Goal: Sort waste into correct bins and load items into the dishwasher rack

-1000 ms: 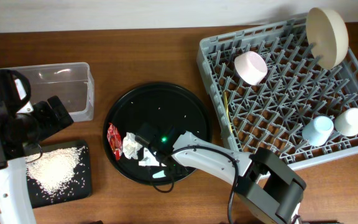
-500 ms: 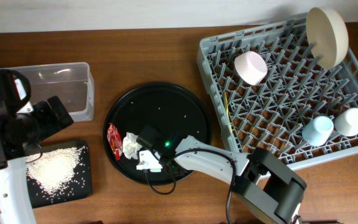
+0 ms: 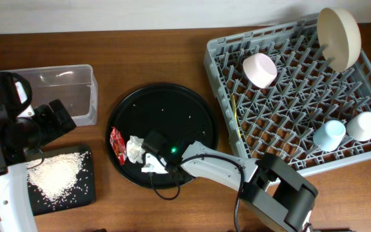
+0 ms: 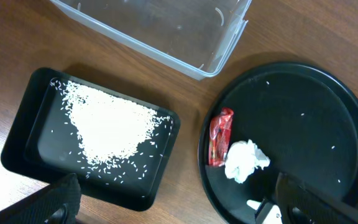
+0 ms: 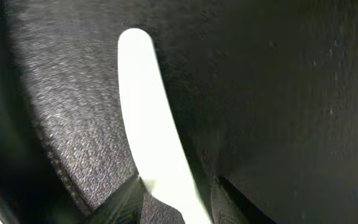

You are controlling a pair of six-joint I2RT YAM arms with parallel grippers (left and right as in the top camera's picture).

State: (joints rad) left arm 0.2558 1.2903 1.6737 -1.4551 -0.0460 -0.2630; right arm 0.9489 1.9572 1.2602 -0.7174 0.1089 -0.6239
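My right gripper (image 3: 154, 154) is low over the round black tray (image 3: 166, 106), part open around a pale plastic utensil (image 5: 145, 118) that lies flat on the tray. The crumpled white napkin (image 3: 135, 149) and the red wrapper (image 3: 117, 145) lie just left of it; both show in the left wrist view, napkin (image 4: 246, 160) and wrapper (image 4: 219, 137). My left gripper (image 4: 179, 208) is open and empty, high over the table between the flat black tray (image 4: 17, 149) holding rice (image 4: 110, 130) and the round tray. The clear tub (image 3: 66, 87) is empty.
The grey rack (image 3: 288, 96) at right holds the cream dish (image 3: 340, 37), pink bowl (image 3: 260, 69), blue cup (image 3: 329, 135), white cup (image 3: 363, 125) and a yellow utensil (image 3: 236, 119). Stray rice grains dot the round tray.
My right gripper has shifted a little left across the round tray. The left arm has not moved.
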